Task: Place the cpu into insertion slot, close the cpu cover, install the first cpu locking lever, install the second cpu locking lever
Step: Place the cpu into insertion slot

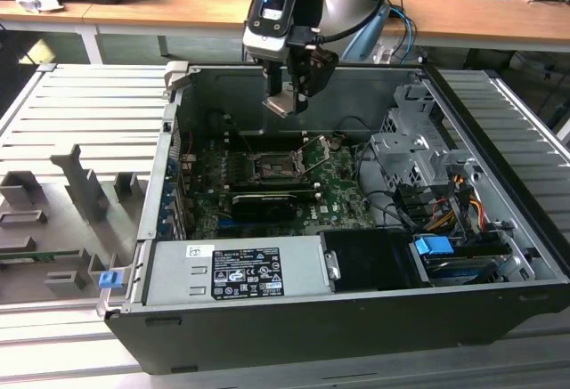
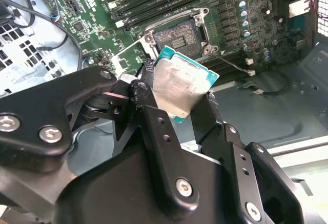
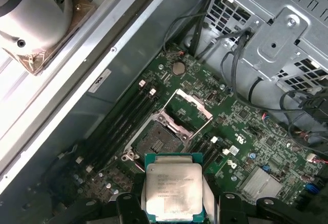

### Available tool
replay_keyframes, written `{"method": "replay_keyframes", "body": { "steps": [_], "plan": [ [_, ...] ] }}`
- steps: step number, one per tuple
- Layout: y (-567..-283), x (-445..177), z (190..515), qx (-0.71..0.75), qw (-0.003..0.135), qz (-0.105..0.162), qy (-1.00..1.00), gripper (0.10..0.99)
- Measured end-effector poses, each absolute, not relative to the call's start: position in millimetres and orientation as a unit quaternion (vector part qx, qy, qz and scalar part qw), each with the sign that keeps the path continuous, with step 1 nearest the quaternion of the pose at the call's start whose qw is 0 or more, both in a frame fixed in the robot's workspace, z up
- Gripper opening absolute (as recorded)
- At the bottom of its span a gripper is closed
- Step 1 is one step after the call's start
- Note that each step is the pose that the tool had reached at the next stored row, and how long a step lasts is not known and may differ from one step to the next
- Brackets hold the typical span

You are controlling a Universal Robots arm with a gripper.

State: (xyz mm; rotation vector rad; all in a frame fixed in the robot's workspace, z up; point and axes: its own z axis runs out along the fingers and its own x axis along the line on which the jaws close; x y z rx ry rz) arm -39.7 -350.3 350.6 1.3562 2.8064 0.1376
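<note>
First wrist view shows the gripper (image 3: pixel 175 206) clamped on two edges of the cpu (image 3: pixel 174 188) above the uncovered insertion slot (image 3: pixel 158 141); seating it well likely calls for holding it level and square to that slot.

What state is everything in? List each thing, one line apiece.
Chip: gripped, in the air over the green board.
Gripper: shut on the chip.
Socket: empty, uncovered.
Socket cover: swung open.
Computer case: open, insides exposed.
</note>
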Motion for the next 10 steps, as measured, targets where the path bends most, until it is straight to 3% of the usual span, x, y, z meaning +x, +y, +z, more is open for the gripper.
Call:
{"method": "replay_keyframes", "body": {
  "steps": [10],
  "plan": [
    [-350.3, -39.7, 350.1, 0.453, 0.012, 0.044, 0.890, 0.529]
  ]
}}
